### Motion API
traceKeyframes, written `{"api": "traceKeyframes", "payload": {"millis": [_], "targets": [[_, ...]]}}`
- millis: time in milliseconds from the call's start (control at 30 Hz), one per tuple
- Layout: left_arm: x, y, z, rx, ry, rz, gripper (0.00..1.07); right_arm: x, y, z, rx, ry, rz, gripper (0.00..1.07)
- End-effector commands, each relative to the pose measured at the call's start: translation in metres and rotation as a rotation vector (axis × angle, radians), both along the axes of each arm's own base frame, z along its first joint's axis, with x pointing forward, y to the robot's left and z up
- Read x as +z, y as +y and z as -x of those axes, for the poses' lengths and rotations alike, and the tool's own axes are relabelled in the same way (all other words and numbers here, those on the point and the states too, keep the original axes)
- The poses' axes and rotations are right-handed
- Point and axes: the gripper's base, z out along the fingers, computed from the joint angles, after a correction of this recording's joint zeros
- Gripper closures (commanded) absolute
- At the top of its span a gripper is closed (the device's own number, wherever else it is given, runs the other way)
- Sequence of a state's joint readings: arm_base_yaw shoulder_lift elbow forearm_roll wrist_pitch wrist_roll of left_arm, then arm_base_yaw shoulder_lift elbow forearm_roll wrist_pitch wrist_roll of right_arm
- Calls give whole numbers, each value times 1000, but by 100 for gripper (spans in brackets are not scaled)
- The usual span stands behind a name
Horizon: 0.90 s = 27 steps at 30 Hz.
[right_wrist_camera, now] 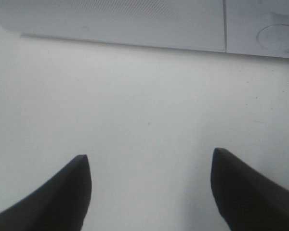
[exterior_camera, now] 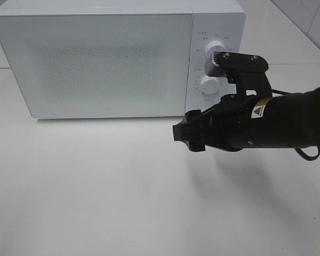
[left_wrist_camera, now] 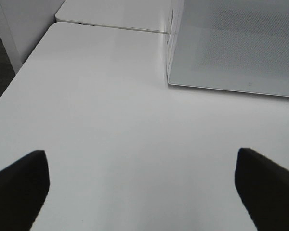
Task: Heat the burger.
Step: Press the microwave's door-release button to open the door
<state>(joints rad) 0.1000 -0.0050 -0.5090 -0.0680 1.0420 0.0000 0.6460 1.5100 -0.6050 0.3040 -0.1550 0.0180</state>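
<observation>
The white microwave (exterior_camera: 96,58) stands at 12 o'clock on the white table (exterior_camera: 96,197), and its door is closed. The right gripper (exterior_camera: 183,136) hangs in front of it, toward 3 o'clock, released and holding nothing. The left gripper (left_wrist_camera: 140,166) is also released, over the table. The burger is visible in no view.

White microwave (exterior_camera: 96,58) sits at the back of a plain white table (exterior_camera: 96,186). Its door (exterior_camera: 93,66) is shut, and the speckled grey window is too frosted to see through. The control panel's on the right side, with an upper knob (exterior_camera: 214,53), a lower knob (exterior_camera: 208,84) right under it, then a round button (exterior_camera: 205,105) at the bottom.
</observation>
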Motion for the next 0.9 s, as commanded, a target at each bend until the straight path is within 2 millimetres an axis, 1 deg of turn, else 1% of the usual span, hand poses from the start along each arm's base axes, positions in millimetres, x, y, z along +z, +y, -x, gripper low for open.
{"api": "traceKeyframes", "payload": {"millis": [33,67,100,133,167,200,267,300,333,367,400,467,533,567,600,667,700,767,800,833,900], "targets": [[-1,-1,2,-1,-25,5,6,19,-1,10,182,52,130,42],[-1,-1,2,-1,-25,5,6,19,-1,10,182,52,130,42],[-1,-1,2,-1,-25,5,6,26,-3,16,237,83,171,42],[-1,-1,2,-1,-25,5,6,26,-3,16,237,83,171,42],[-1,-1,2,-1,-25,5,6,29,-5,19,258,106,189,42],[-1,-1,2,-1,-25,5,6,35,-10,27,297,148,229,42],[-1,-1,2,-1,-25,5,6,38,-12,30,311,162,246,42],[-1,-1,2,-1,-25,5,6,43,-18,39,335,188,279,42],[-1,-1,2,-1,-25,5,6,43,-18,39,335,188,279,42],[-1,-1,2,-1,-25,5,6,49,-23,46,342,210,295,42],[-1,-1,2,-1,-25,5,6,49,-23,46,342,210,295,42],[-1,-1,2,-1,-25,5,6,59,-31,56,331,239,292,42],[-1,-1,2,-1,-25,5,6,62,-33,59,328,243,289,42],[-1,-1,2,-1,-25,5,6,68,-37,66,326,252,285,42],[-1,-1,2,-1,-25,5,6,68,-37,66,326,252,285,42],[-1,-1,2,-1,-25,5,6,77,-44,76,335,255,285,42],[-1,-1,2,-1,-25,5,6,77,-44,76,335,255,285,42],[-1,-1,2,-1,-25,5,6,85,-51,87,342,262,285,42],[-1,-1,2,-1,-25,5,6,85,-51,87,342,262,285,42],[-1,-1,2,-1,-25,5,6,90,-56,93,338,259,288,42],[-1,-1,2,-1,-25,5,6,93,-60,96,329,253,289,42]]}}
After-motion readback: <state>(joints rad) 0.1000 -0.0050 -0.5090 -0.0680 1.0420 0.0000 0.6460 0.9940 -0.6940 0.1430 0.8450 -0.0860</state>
